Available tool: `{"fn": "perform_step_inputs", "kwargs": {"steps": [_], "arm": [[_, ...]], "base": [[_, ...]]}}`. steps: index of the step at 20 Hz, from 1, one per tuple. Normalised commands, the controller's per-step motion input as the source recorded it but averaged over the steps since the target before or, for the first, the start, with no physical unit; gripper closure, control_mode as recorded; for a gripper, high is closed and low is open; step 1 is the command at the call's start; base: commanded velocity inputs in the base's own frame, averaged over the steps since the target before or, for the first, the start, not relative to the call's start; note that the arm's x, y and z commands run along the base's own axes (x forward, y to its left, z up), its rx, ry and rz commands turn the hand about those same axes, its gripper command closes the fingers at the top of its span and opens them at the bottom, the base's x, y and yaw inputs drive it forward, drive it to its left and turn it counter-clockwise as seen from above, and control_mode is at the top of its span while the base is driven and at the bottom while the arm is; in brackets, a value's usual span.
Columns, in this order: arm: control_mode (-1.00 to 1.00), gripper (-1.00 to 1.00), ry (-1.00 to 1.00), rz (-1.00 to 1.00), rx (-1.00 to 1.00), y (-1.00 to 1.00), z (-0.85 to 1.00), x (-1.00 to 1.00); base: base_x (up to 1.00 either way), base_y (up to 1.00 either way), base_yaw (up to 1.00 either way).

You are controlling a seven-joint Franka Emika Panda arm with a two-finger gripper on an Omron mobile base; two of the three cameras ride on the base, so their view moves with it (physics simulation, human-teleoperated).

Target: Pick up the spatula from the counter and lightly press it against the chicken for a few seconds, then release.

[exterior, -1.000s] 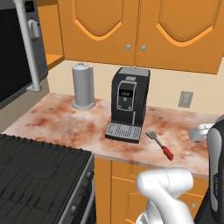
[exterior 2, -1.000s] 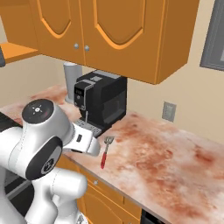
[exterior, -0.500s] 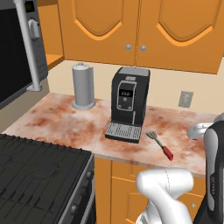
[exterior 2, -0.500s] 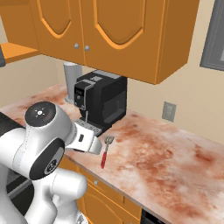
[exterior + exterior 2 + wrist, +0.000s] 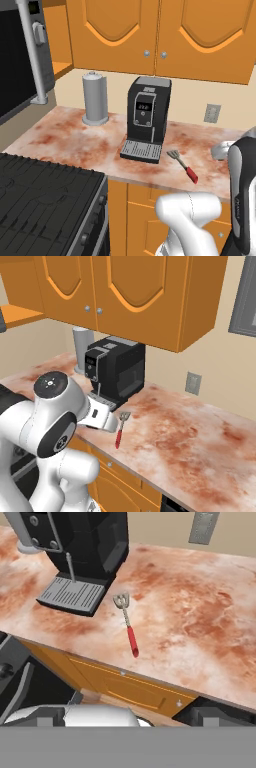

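The two-finger gripper (image 5: 112,424) hangs out in front of the counter's edge. Its jaws are spread wide, holding and touching nothing. Beyond it, the red-handled spatula with a slotted metal blade (image 5: 127,626) lies flat on the mottled reddish stone counter (image 5: 200,612), near the front edge. It sits just right of the grey drip tray (image 5: 72,594) of the black coffee machine (image 5: 85,542), with its blade toward the wall.
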Motion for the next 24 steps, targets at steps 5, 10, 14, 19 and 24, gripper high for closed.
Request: {"fn": "perform_step_inputs", "kwargs": {"steps": [5, 10, 14, 19, 24], "arm": [[-1.00, -1.00, -0.03, 0.00, 0.00, 0.00, -0.16, 0.12], [-1.00, -1.00, 0.00, 0.00, -0.04, 0.00, -0.26, 0.13], [-1.00, -1.00, 0.00, 0.00, -0.06, 0.00, -0.36, 0.12], [-1.00, -1.00, -0.04, 0.00, 0.00, 0.00, -0.28, 0.11], [-1.00, -1.00, -0.08, 0.00, 0.00, 0.08, -0.24, 0.19]], "base": [[0.00, 0.00, 0.00], [0.00, 0.00, 0.00], [0.00, 0.00, 0.00], [0.00, 0.00, 0.00], [0.00, 0.00, 0.00]]}}
